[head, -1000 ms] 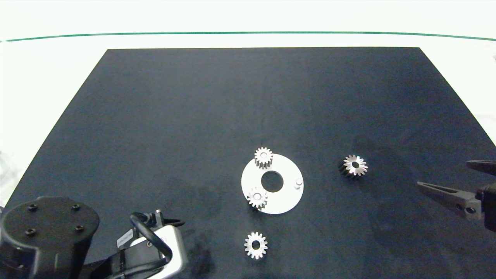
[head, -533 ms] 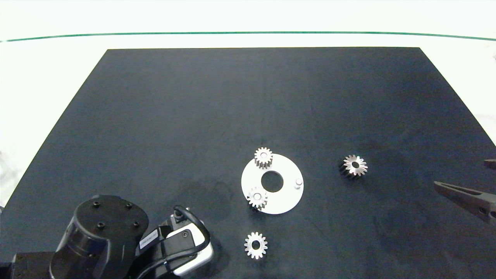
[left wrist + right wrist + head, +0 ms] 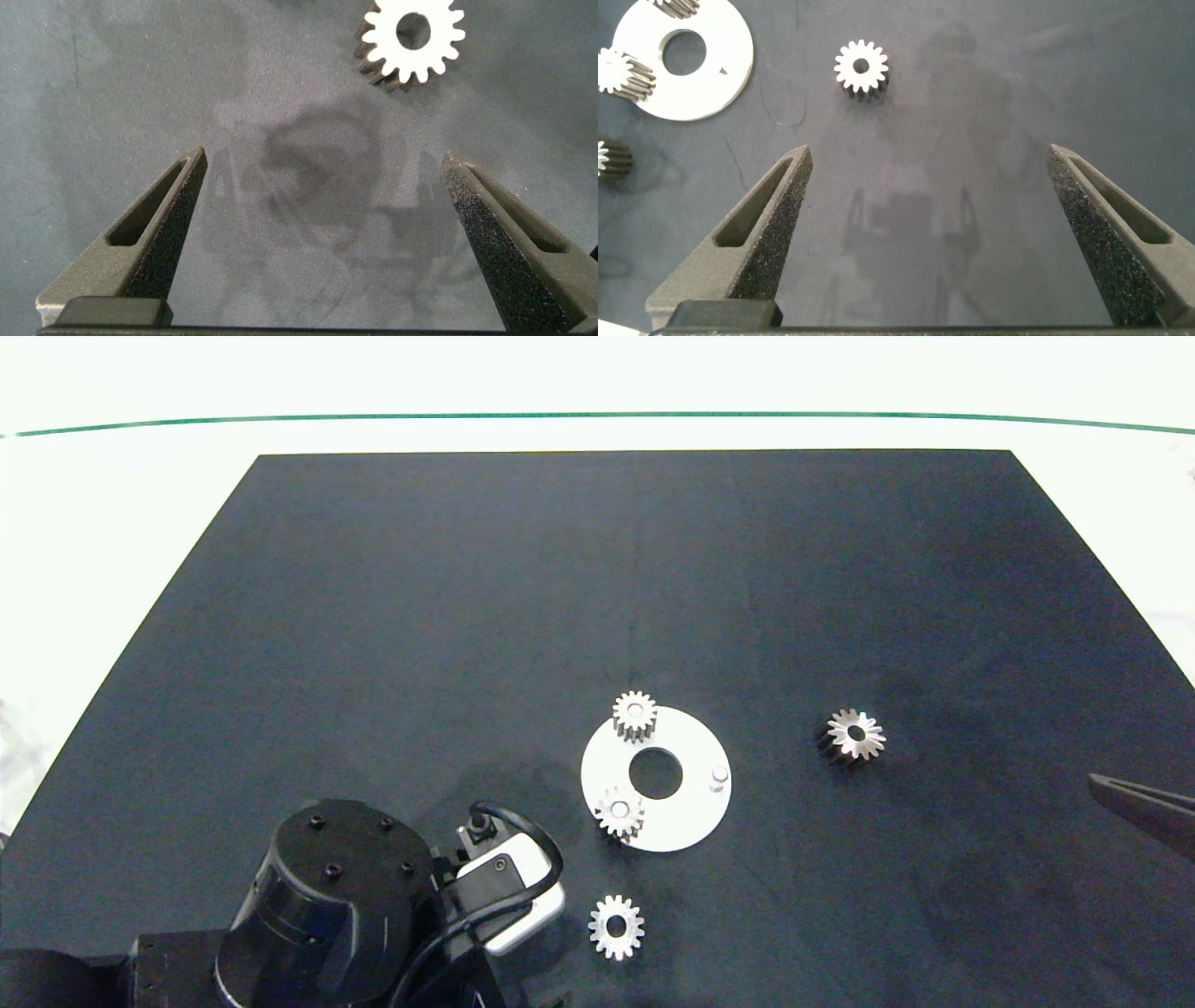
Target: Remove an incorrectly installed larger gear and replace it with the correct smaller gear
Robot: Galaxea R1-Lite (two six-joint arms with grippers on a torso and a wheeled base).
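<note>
Left gripper (image 3: 322, 243), jaws spread wide, hovers near the small silvery blunt-toothed spur gear (image 3: 616, 926): rigid, slick metal, best pinched across opposite teeth.

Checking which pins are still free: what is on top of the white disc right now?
The white disc carries two small gears and one bare pin. Whatever pins sit under those gears are hidden.

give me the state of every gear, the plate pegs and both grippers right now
larger gear: off the plate, lying on the mat.
loose smaller gear: flat on the mat, untouched.
two mounted gears: seated on the white plate.
third peg: bare.
left gripper: open, near the loose gear.
right gripper: open, holding nothing.
</note>
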